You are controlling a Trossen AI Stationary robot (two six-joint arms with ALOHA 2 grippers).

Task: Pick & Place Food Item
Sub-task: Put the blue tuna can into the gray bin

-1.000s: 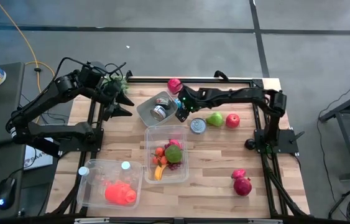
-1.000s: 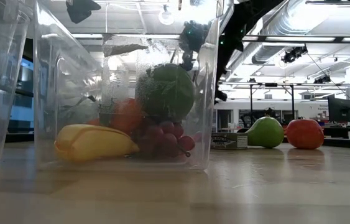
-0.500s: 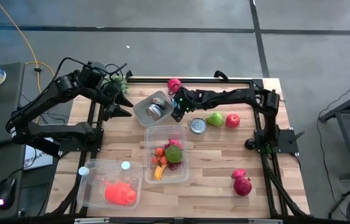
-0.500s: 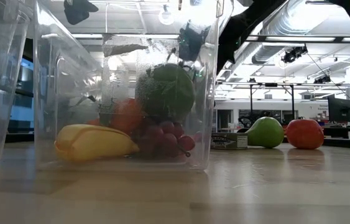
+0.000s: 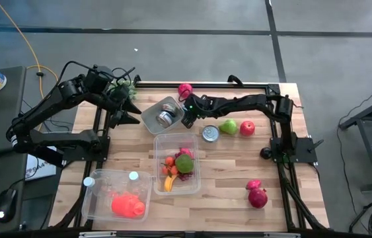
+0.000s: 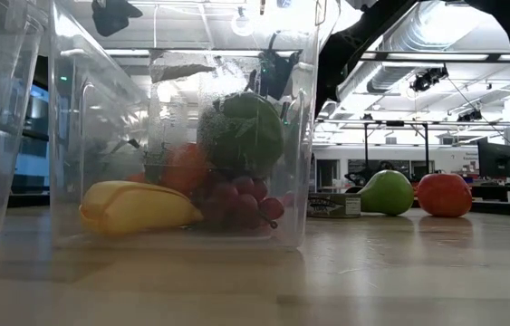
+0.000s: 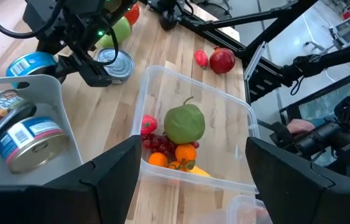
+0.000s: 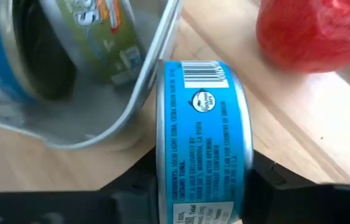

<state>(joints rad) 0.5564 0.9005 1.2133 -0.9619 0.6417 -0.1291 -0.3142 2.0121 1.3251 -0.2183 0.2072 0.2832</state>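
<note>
The right gripper [image 5: 187,116] reaches in from the right to the far middle of the table [image 5: 232,168], its fingers [image 8: 131,186] closed onto a blue-labelled can [image 8: 201,140] held on edge, as the right wrist view shows. The can sits right at the right rim of a grey tray [image 5: 160,114], which already holds two other cans [image 7: 28,138] lying on their sides. Room there is tight: a pink fruit [image 5: 185,90] lies just beyond the gripper at the table's far edge, and a silver can [image 5: 211,133], a green pear [image 5: 228,126] and a red apple [image 5: 247,128] stand in a row just to its right. Nearer, a clear tub [image 5: 177,165] holds a banana, an orange, grapes and a green fruit; from the low view its wall hides most of the gripper. A second clear tub [image 5: 116,195] at the near left holds a red item that I cannot identify. Two red fruits [image 5: 256,194] lie at the near right, with bare wood around them. The left gripper [image 5: 130,106] hangs over the far left edge, jaws apart and empty.
</note>
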